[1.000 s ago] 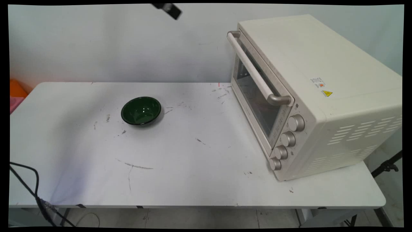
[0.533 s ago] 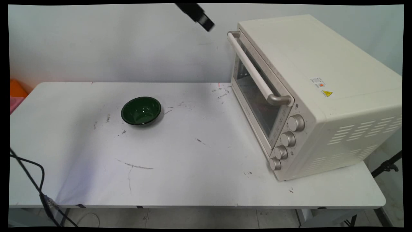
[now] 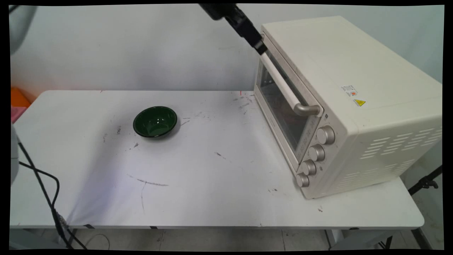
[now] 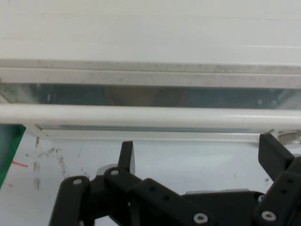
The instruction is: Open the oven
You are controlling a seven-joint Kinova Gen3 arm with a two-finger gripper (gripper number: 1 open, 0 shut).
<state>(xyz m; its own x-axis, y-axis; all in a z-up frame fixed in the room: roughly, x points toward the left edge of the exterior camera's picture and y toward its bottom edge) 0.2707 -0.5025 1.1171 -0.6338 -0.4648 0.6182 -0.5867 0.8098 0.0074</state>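
Main view shows the end effector (image 3: 261,47) has come down from the top edge and right across the wall, and now sits at the far end of the oven (image 3: 348,106) handle (image 3: 283,83). Hand view has its fingers (image 4: 126,155) spread wide just short of the handle (image 4: 150,114), not touching. A green bowl (image 3: 155,121) sits well apart on the counter (image 3: 212,184).

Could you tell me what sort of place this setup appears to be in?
Probably a robot test bench staged as a kitchen: a scuffed white table against a bare wall, holding only a toaster oven and a green bowl.
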